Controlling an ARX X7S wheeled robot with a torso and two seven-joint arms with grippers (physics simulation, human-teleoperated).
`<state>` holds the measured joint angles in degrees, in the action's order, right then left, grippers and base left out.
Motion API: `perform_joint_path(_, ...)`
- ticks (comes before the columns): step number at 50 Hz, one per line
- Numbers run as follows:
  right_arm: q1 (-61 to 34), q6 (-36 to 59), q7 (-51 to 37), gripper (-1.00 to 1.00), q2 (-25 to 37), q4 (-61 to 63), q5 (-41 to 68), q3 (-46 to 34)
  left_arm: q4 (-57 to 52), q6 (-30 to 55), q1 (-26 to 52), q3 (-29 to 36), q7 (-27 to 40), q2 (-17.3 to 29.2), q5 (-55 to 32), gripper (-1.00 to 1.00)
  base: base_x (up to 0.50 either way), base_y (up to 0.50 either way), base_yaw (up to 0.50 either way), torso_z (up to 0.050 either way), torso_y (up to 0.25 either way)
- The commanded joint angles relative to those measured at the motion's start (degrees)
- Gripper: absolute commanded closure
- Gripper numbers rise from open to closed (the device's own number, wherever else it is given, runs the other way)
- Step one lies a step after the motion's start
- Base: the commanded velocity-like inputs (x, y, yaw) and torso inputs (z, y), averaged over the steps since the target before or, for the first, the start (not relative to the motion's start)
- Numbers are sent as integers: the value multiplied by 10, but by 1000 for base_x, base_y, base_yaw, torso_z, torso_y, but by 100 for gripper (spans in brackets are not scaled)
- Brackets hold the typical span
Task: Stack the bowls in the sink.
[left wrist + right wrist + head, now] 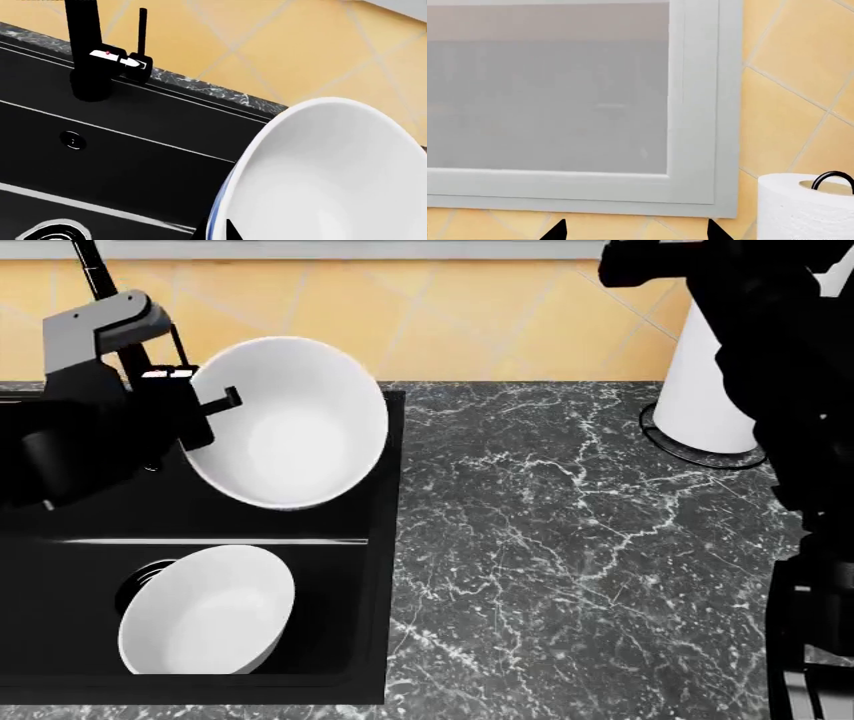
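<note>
Bowls aren't stacked yet: left fingers (200, 400) pinch the rim of one bowl (287, 425), tilted steeply above the sink (380, 540), while the other bowl (207, 610) leans inside it. Thin edge grip could slip, or it lands crooked. Right fingers (634, 232) sit spread apart, empty.

yellow-orange tiled wall (800, 75) runs behind everything, pale grout lines crossing it on the diagonal. set into that wall, a window (547, 90) with a white frame and a hazy grey pane. below the wall, the black marble countertop (574, 560) spreads out, grey-white veins all over it. at the countertop's far end, hard against the wall, a white paper roll (804, 210) stands upright on a thin black holder. light is even and soft.
</note>
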<state>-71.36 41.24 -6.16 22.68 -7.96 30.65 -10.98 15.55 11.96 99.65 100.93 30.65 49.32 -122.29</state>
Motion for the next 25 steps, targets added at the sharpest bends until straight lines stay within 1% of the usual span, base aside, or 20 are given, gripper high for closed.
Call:
perform_joint_path(1, 2, -4, 0, -100, -1, -3, 1, -1, -26, -17, -21, -3, 15, 43, 1, 100, 0, 0, 0, 0, 0)
perform_joint_path(25, 5, -9, 0, -100, -1, -8, 1, -3, -51, -34, -56, 6, 25, 85, 12, 100, 0, 0, 0, 0, 0)
